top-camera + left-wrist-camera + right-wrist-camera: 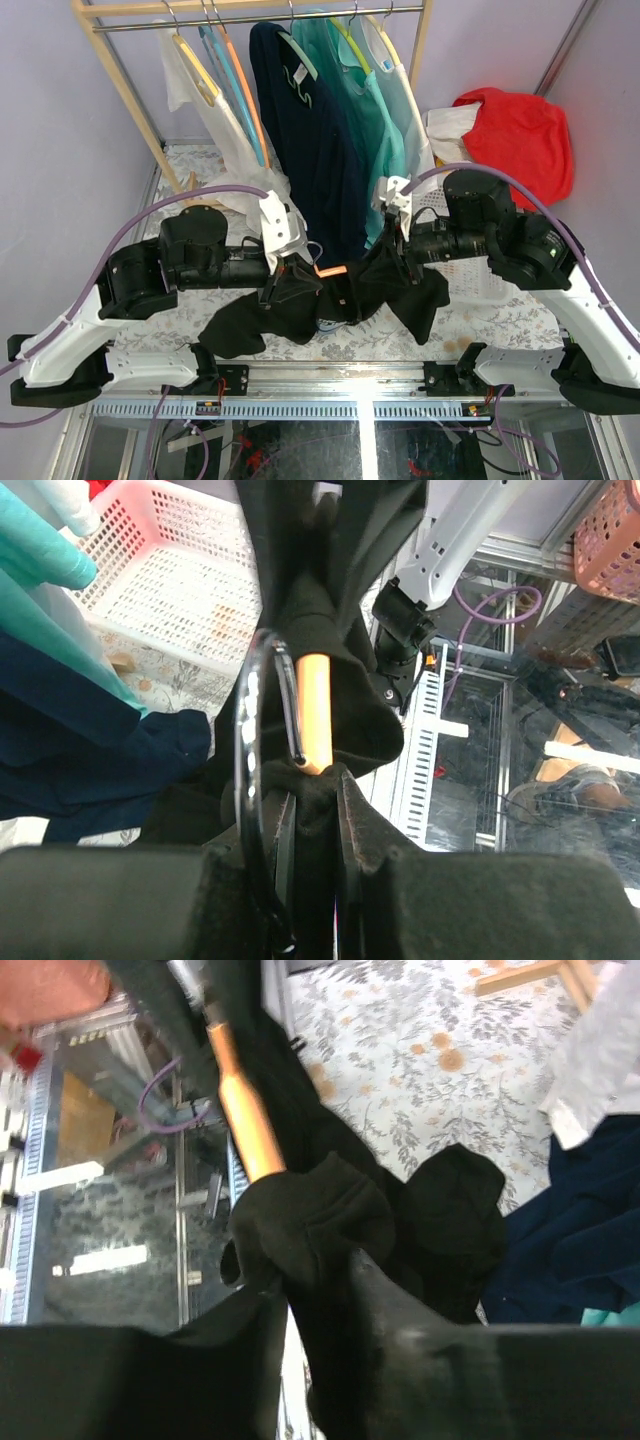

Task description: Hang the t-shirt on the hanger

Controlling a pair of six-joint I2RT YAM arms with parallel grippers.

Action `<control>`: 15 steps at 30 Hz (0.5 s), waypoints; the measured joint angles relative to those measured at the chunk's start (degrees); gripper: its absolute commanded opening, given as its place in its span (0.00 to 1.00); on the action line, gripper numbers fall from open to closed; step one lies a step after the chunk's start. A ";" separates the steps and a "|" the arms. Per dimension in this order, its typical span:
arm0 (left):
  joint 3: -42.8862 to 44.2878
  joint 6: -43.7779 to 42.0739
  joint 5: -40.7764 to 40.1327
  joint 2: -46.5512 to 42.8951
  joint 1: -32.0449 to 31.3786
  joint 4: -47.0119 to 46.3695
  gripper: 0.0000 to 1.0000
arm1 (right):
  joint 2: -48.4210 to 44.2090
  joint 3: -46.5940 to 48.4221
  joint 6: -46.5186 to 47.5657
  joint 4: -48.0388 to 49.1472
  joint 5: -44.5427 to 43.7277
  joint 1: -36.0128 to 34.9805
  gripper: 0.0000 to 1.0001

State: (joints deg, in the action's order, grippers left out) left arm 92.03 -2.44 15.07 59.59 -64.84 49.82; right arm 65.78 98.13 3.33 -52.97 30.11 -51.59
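Bimanual handling of a black short-sleeved t-shirt (290, 315) and a thin orange clothes hanger (330, 271), seen from above and from both wrists. Both arms reached inward over the table with a floral cover (500, 320), and the t-shirt hung between them, raised off the cover, its lower folds drooping toward the near edge. A short orange stretch of the hanger showed between the two grippers; its silver hook also lay outside the fabric.

Left gripper (285, 280): in the left wrist view its fingers stood almost together (312, 780), pinching a fold of the t-shirt (340, 720) just below the orange bar (315, 710). A silver wire (290, 705) ran alongside that bar.

Right gripper (398, 250): in the right wrist view its fingers stood partly apart (315, 1280), one on each side of a bunch of the t-shirt (320, 1220). Whether they pinched the fabric could not be told. The orange bar (245, 1120) entered this bunch from above.

Behind the arms stood a wooden clothes rack with a metal rail (120, 80), carrying a long navy shirt (320, 160) and teal shirts (375, 110) on other hangers. A red cloth (520, 130) lay at the far right. A pale perforated plastic basket (150, 580) appeared on the table in the left wrist view.
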 measured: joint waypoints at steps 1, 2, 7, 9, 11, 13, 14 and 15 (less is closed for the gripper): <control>0.00 0.00 -0.11 0.13 0.00 0.04 0.00 | -0.02 -0.20 0.39 0.11 0.13 0.00 0.05; 0.00 -0.39 -0.46 0.15 0.07 0.39 0.00 | -0.15 -0.46 1.16 -0.31 2.05 -0.09 0.00; 0.20 0.04 0.46 -0.26 -0.96 -0.76 0.11 | -3.28 -2.19 4.33 1.11 5.46 -1.51 0.00; 0.17 0.26 -0.55 -0.26 -0.98 -1.09 0.17 | -4.50 -3.96 4.35 2.99 4.76 -1.46 0.00; -0.28 0.61 -1.62 -0.59 -1.14 -1.40 0.24 | -5.95 -6.25 4.09 5.16 4.11 -1.51 0.00; -0.70 0.90 -3.39 -0.87 -1.09 -2.23 0.32 | -7.43 -8.15 2.80 7.13 2.69 -1.51 0.00; -0.98 1.20 -5.20 -1.14 -0.98 -2.58 0.32 | -7.98 -8.59 2.14 7.50 1.79 -1.51 0.00; -1.18 1.22 -7.61 -1.77 -0.68 -2.54 0.34 | -8.94 -9.09 0.55 7.15 -0.74 -1.36 0.00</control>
State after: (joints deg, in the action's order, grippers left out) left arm 90.85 -1.21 7.46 57.82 -65.52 47.29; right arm 56.84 89.03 3.88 -45.82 29.36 -52.95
